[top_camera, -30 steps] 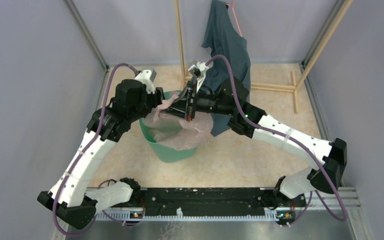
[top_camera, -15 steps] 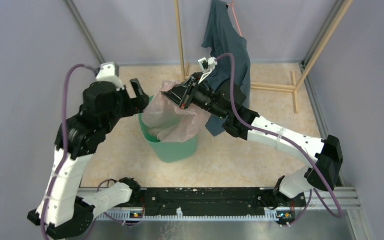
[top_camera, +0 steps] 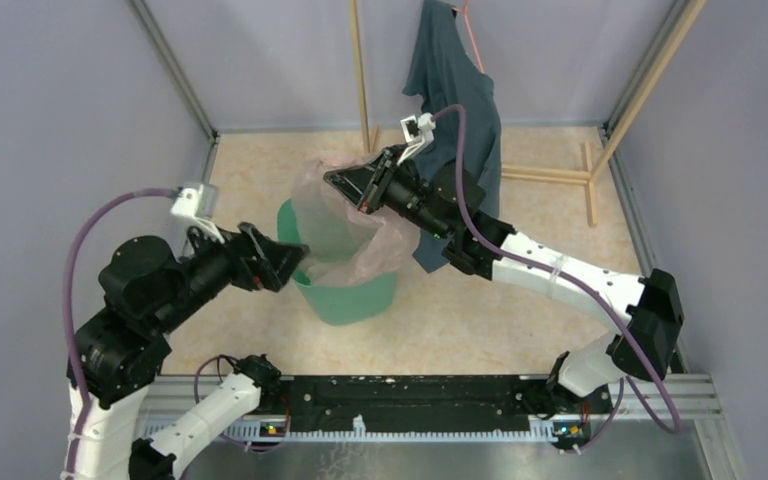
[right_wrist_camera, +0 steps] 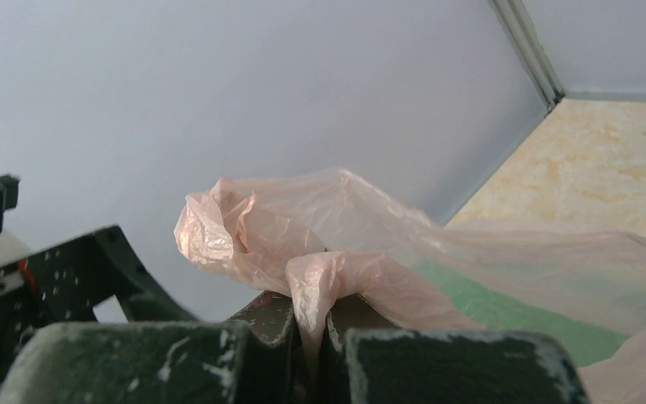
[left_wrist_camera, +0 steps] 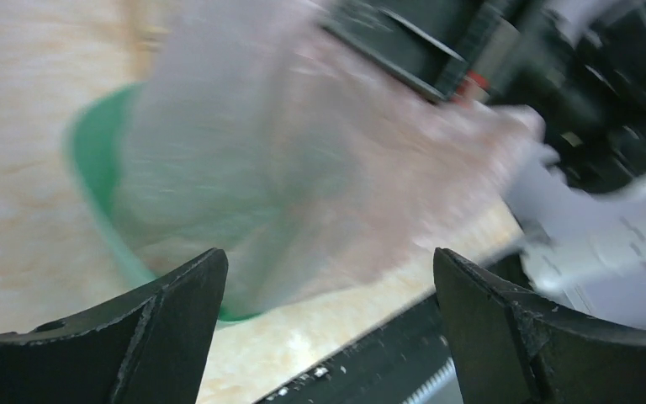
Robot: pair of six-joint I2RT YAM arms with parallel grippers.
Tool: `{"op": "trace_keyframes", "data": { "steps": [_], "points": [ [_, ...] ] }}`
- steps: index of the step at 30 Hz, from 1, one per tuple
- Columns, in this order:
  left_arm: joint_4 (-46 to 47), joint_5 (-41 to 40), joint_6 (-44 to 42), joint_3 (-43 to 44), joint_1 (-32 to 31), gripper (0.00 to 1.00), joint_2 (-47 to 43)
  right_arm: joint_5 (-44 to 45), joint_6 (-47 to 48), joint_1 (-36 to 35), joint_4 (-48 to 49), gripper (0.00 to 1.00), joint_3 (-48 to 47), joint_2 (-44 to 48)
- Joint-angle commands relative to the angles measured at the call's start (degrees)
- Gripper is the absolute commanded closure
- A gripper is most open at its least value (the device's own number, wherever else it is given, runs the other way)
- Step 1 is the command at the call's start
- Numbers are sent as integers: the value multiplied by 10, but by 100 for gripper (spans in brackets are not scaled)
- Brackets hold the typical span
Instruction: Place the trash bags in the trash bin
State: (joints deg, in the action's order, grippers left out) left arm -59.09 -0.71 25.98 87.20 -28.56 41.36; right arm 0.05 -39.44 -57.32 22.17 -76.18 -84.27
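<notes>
The pale pink trash bag [top_camera: 345,225] is held up over the mint-green trash bin [top_camera: 350,298] by the right tool [top_camera: 338,178], which is clamped on a bunched fold at the bag's upper edge. The pinch is shown plainly in the right wrist view. There the film [right_wrist_camera: 303,227] is gathered into a crumpled knot and gripped by the right tool [right_wrist_camera: 321,316], with almost no gap left between its two dark fingers [right_wrist_camera: 135,362]. From that hold the bag is draped downward. Its lower part is sunk inside the bin's mouth, and one side appears to be spread over the right part of the rim. Green plastic can be seen through the film. The bin is stood upright on the beige marbled surface [top_camera: 520,310].

The left tool [top_camera: 282,262] is placed just beside the bin's left rim and is pointed toward the bag. Its jaws are spread wide and nothing is held in them. In the left wrist view the left tool [left_wrist_camera: 328,261] is seen with its black fingers [left_wrist_camera: 160,337] far apart at the bottom corners. The blurred bag [left_wrist_camera: 303,168] and the bin's rim [left_wrist_camera: 92,181] are framed between them, and neither is touched.

Behind the right arm, a dark teal garment [top_camera: 455,90] is hung on a wooden rack [top_camera: 360,70] near the far wall.
</notes>
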Motion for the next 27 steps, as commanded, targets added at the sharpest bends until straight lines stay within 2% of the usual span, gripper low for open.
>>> {"op": "trace_keyframes", "data": {
  "steps": [1, 3, 6, 11, 13, 17, 20, 21, 22, 23, 25, 27],
  "points": [
    [165, 323, -11, -103, 0, 2, -27, 23, -28, -1, -3, 100, -43, -21],
    [211, 362, 2, -147, 0, 2, -32, 15, -35, -1, -2, 100, -51, -27],
    [276, 377, 18, -204, 0, 1, -31, 7, -40, -1, 2, 100, -59, -33],
    [286, 338, 10, -241, -1, 2, 2, 2, -47, -1, 5, 100, -64, -39],
    [286, 319, 10, -247, -1, 5, 8, 2, -46, -1, 5, 100, -63, -38],
    [255, 228, 27, -250, -1, 26, 24, 2, -47, -1, 12, 100, -63, -41],
    [219, 165, 38, -250, -1, 59, 46, -10, -49, -1, 20, 100, -64, -46],
    [196, 131, 41, -246, -1, 75, 54, -14, -48, -1, 19, 100, -64, -47],
    [168, 69, 46, -240, 0, 84, 61, -15, -46, -1, 18, 100, -63, -47],
    [139, 27, 49, -235, -1, 88, 65, -17, -45, -1, 18, 100, -61, -47],
    [95, -45, 54, -235, -1, 90, 65, -18, -43, -1, 18, 100, -50, -45],
    [83, -66, 57, -242, -1, 90, 57, -19, -42, -1, 21, 100, -33, -45]
  ]
}}
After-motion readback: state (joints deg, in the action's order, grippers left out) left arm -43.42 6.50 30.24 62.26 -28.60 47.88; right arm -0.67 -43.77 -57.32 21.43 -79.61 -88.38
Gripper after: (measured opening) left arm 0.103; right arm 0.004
